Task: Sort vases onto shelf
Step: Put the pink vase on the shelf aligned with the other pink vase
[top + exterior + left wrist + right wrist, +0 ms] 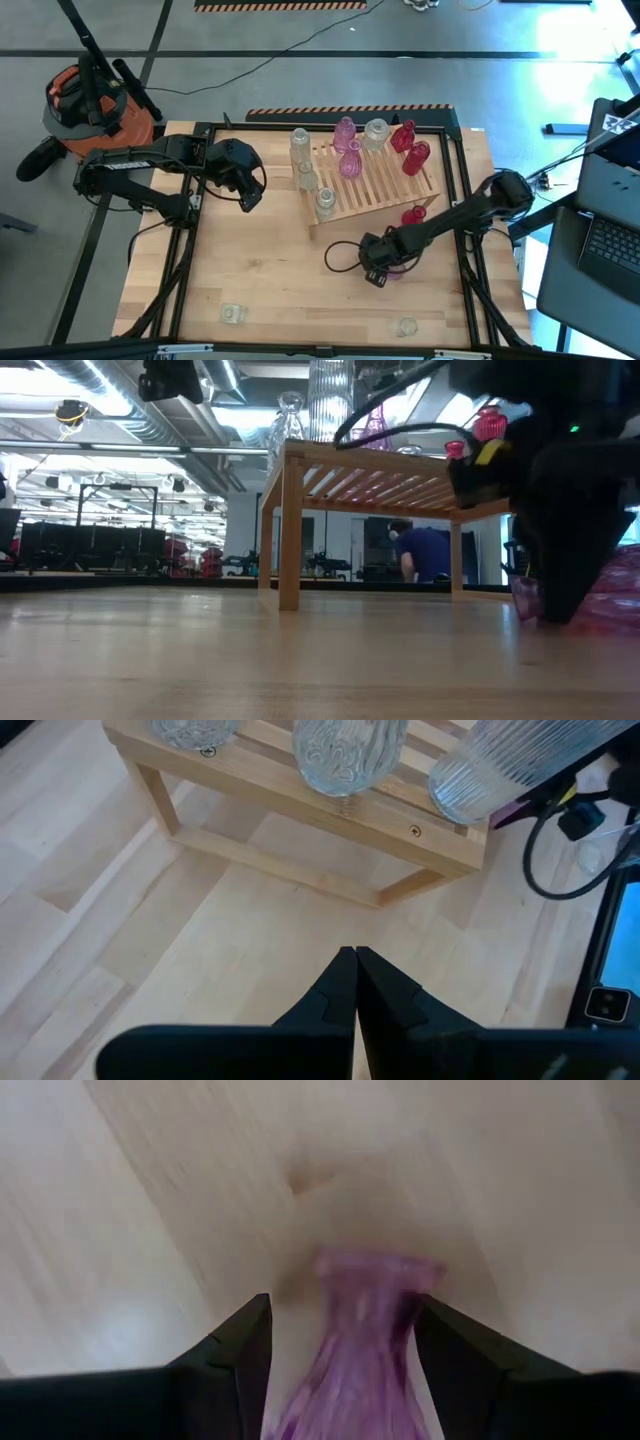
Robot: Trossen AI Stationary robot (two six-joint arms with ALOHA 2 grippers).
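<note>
Right end effector (340, 1350) closes around a mottled pink-purple vase (352, 1350) (flared lip); left end effector (355, 982) clenched.

The shelf (375, 180) is light natural wood. On it stand clear ribbed vases (302, 145) at the left, pink vases (345, 132) in the middle and red vases (404, 136) at the right. A streaked purple-pink vase (355, 1350) sits between dark fingers (235, 1355).

Vases (347, 146) standing on the shelf (375, 185), another vase (355, 1350) between the right gripper (340, 1355) fingers (table level), left gripper (356, 965) left of shelf.
</note>
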